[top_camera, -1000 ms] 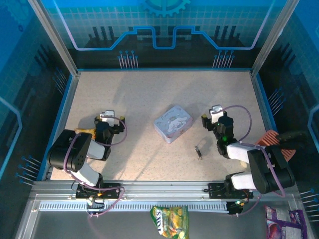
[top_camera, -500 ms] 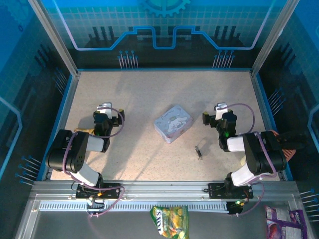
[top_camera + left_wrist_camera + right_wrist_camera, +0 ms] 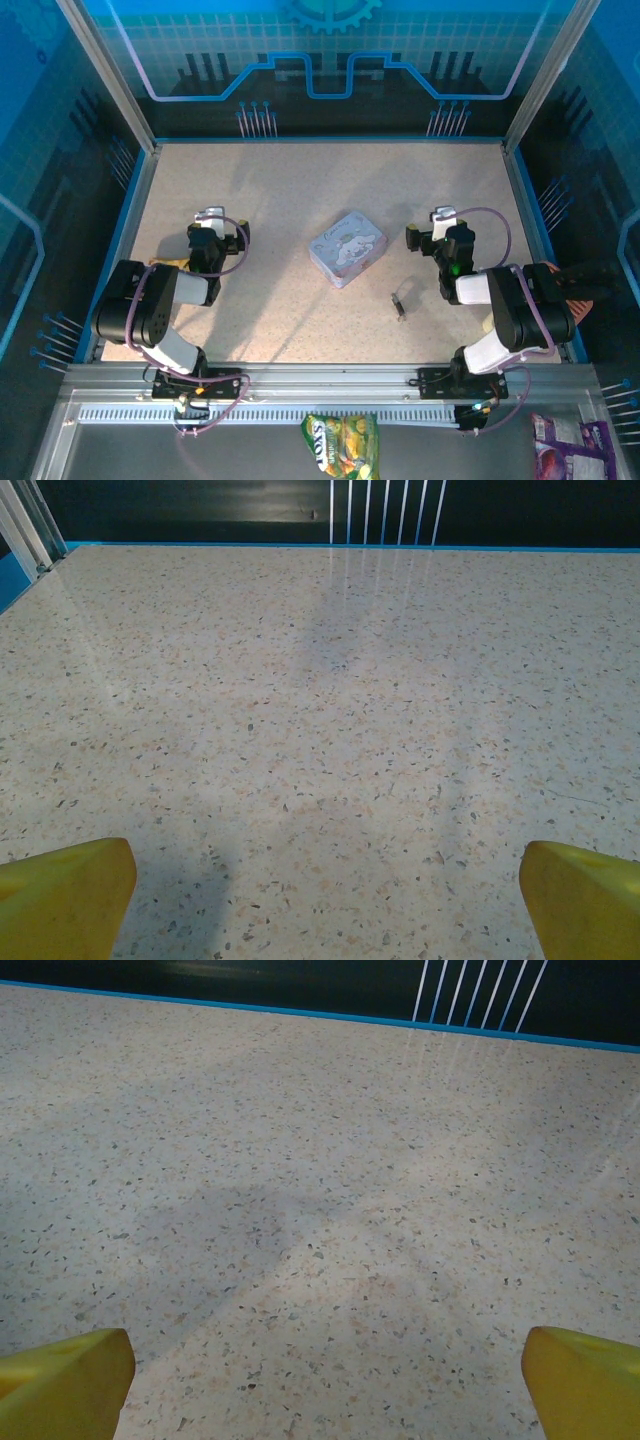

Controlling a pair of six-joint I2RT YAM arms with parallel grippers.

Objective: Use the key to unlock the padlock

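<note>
Right gripper [image 3: 322, 1395] apart, arm now still; left gripper [image 3: 322, 912] apart; padlock [image 3: 398, 303], probably, untouched.

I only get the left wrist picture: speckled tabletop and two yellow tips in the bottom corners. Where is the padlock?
Observer: From the top camera, the padlock lies on the table, right of the middle and towards the near edge.
Operator: Is anything next to it?
Observer: A lilac tin sits at the middle of the table, apart from the padlock.
Operator: And what is the other claw doing?
Observer: The right claw is open over bare tabletop and holds nothing.
</note>
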